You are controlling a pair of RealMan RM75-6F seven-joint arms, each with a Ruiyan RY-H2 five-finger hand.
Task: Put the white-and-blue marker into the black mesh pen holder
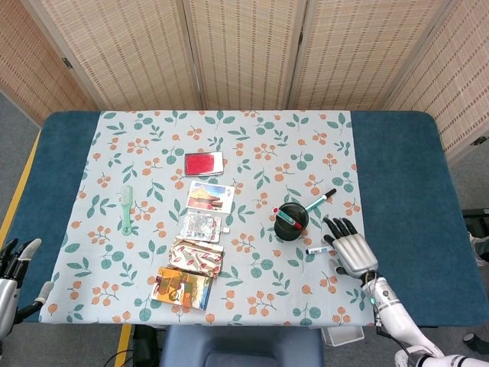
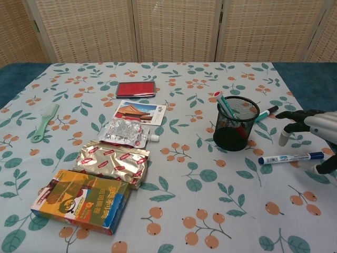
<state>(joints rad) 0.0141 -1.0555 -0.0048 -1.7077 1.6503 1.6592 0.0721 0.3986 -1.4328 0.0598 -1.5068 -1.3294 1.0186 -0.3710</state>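
My right robot hand point(image 2: 311, 128) hovers above the surface point(image 1: 397, 168) near its right edge, fingers spread and gripping nothing, just over the blue-capped end of the white-and-blue marker point(image 2: 290, 157). That marker lies flat on the floral cloth point(image 1: 229, 130), just beside the black mesh pen holder point(image 2: 235, 124) on its right-front side, not touching it. The holder stands upright with one pen in it; another marker point(image 2: 266, 113) lies behind it. My left robot hand point(image 1: 15, 269) hangs released off the surface's front-left corner, fingers apart.
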